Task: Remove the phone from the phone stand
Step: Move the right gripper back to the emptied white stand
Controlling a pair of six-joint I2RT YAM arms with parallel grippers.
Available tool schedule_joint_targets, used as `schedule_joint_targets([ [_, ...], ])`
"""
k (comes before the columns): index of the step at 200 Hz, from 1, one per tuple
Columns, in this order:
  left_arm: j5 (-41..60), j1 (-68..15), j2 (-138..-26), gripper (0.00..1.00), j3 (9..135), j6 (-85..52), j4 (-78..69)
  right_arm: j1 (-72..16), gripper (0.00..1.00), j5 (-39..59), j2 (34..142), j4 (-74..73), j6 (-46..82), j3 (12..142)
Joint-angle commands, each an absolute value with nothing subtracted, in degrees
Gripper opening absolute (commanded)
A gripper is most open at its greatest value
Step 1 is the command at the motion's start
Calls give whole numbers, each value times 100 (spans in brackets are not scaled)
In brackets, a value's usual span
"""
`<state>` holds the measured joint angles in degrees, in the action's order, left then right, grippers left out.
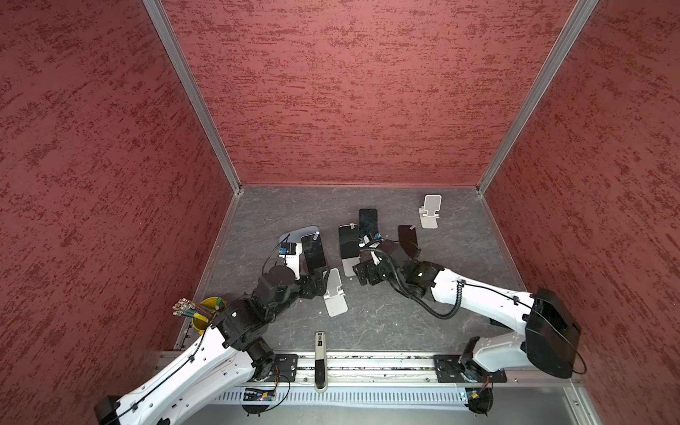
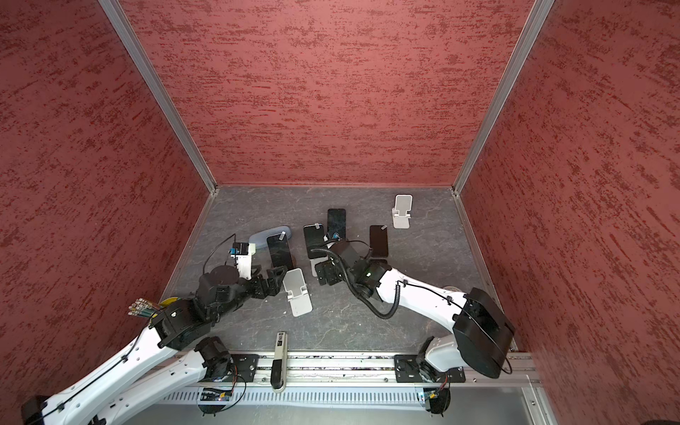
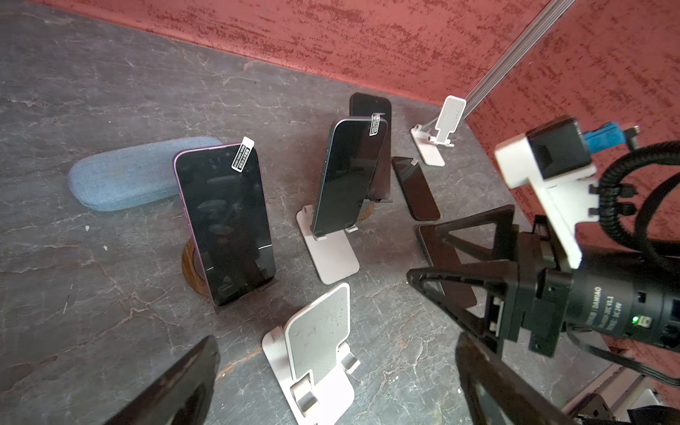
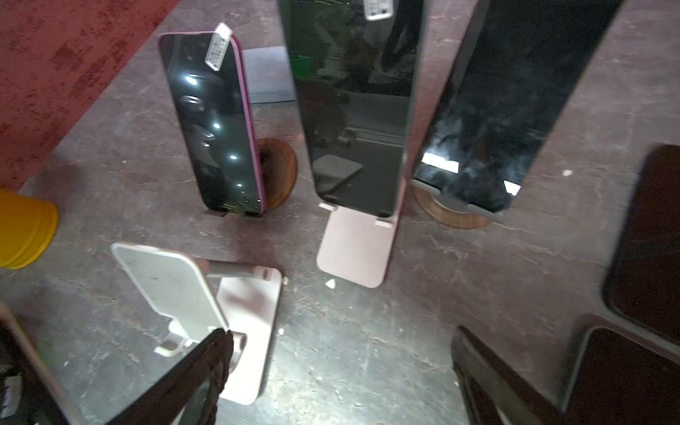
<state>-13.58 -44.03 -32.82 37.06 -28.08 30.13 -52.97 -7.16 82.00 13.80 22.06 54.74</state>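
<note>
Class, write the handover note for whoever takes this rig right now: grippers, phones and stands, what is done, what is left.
Left gripper: open, empty.
Right gripper: open, empty, left of a flat phone.
On stands: purple phone, dark phone, back phone.
Done: a second flat phone is also off its stand; near stand and far stand are empty.
Left: lift off the three standing phones.

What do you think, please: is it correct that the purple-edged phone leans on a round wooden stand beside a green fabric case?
Not quite: the fabric case is blue, not green, as the left wrist view shows. The purple-edged phone does lean on a round wooden stand beside it.
</note>
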Motion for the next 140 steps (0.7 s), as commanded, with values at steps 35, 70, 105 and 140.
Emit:
schedule_joint_targets([
  [35,-932,-4227,-2636,100,3428,-2694,2800,-6020,99,-984,9121,1437,2527,6268],
  [70,-940,-4210,-2507,99,3411,-2702,2958,-6248,99,-1099,9625,1473,2686,6699],
  [105,-943,-4195,-2389,99,3478,-2642,3141,-6345,99,-1139,9994,1462,2715,7033],
  [140,-906,-4199,-2246,100,3480,-2628,3190,-6363,99,-1445,10287,1650,2876,7307],
])
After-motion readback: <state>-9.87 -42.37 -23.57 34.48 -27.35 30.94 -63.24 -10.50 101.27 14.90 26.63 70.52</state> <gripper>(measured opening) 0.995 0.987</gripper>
